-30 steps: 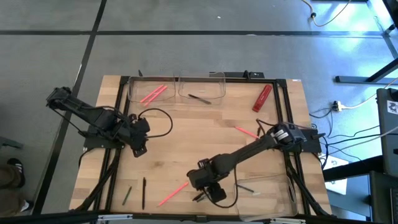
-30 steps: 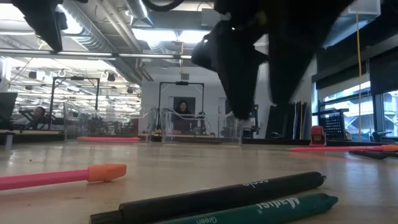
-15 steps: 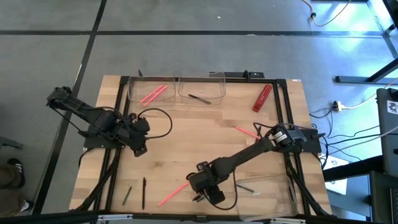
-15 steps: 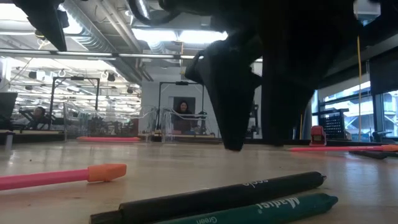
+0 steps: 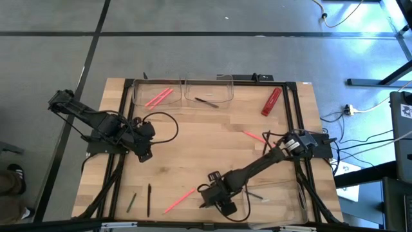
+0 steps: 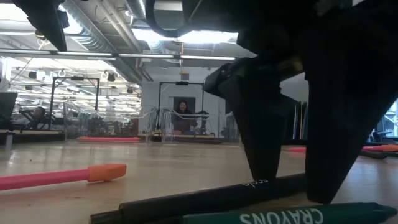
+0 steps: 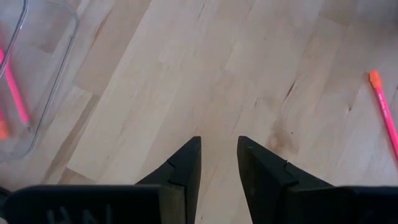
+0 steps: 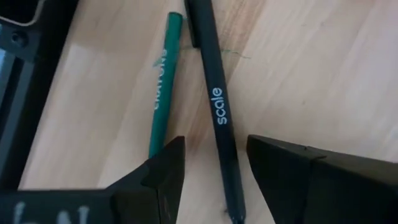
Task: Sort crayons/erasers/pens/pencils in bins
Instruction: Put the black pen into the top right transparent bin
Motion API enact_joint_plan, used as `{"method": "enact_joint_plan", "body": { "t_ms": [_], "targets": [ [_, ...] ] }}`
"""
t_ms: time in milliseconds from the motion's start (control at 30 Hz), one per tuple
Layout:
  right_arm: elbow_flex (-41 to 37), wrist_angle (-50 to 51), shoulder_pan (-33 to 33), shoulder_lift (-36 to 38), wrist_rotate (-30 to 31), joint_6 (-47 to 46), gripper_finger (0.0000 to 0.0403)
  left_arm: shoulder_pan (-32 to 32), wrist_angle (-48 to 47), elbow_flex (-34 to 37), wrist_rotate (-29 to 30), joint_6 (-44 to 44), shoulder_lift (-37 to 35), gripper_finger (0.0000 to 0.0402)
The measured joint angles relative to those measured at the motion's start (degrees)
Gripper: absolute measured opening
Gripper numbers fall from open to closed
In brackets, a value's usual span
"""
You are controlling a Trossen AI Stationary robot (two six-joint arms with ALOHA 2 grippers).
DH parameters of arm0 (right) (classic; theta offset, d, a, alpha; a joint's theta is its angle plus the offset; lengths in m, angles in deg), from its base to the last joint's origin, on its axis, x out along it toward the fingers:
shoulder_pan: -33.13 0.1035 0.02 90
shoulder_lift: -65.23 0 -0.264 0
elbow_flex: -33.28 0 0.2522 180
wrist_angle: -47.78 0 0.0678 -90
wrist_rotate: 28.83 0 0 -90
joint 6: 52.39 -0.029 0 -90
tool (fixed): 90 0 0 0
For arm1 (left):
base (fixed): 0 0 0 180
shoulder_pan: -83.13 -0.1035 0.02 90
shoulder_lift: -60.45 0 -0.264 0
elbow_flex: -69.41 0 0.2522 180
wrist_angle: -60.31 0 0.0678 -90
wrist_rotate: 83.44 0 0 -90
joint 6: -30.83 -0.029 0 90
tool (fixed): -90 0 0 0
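Observation:
A black pen (image 8: 214, 93) marked "scale" and a green crayon (image 8: 163, 81) lie side by side on the wooden table near its front edge. My right gripper (image 8: 214, 155) is open and points down over them. Its fingers stand on either side of the pen's one end (image 6: 273, 182), low over the table. A pink pencil (image 6: 62, 176) with an orange eraser tip lies to their left. My left gripper (image 7: 217, 155) hangs open over bare wood at the table's left (image 5: 145, 154), holding nothing. My right gripper comes from above with its fingers across the black pen, which lies flat between them, untouched as far as shows. The near finger (image 8: 163, 169) covers the green crayon's end (image 8: 153, 144); whether it touches it I cannot tell.
Two clear bins stand at the far edge, one (image 5: 154, 93) with pink sticks, one (image 5: 209, 90) with a dark stick. A third bin (image 5: 273, 196) sits at the near right. Loose on the table are a red piece (image 5: 271, 101), a pink stick (image 5: 255, 136) and two dark sticks (image 5: 140, 201).
My right gripper has come down and toward the table's near edge, still open, until its fingers straddle the black pen. The green crayon has rolled and slid a little toward the table's right; the pen has stayed put.

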Motion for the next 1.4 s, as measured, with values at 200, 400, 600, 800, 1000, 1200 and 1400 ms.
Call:
{"method": "enact_joint_plan", "body": {
  "t_ms": [200,400,600,800,1000,1200,1400],
  "targets": [
    [-1.6,-1.6,0.7,0.3,2.3,-1.1,0.0177,0.0,0.0,0.0,0.0,0.0,0.0,0.0096],
    [-1.7,-1.6,0.7,0.2,3.2,-4.8,0.0172,0.0,0.0,0.0,0.0,0.0,0.0,0.0096],
    [-1.7,-1.5,0.6,0.2,4.0,-6.1,0.013,0.0,0.0,0.0,0.0,0.0,0.0,0.0096],
    [-1.8,-1.4,0.5,0.1,4.4,-6.1,0.0073,0.0,0.0,0.0,0.0,0.0,0.0,0.0096],
    [-1.8,-1.3,0.5,0.1,4.4,-7.6,0.0032,0.0,0.0,0.0,0.0,0.0,0.0,0.0096],
    [-1.8,-1.6,0.0,0.1,4.0,-15.4,0.0042,0.0,0.0,0.0,0.0,0.0,0.0,0.0096],
    [-1.0,-1.6,-1.3,0.0,3.0,-18.1,0.0047,0.0,0.0,0.0,0.0,0.0,0.0,0.0096]
  ]
}}
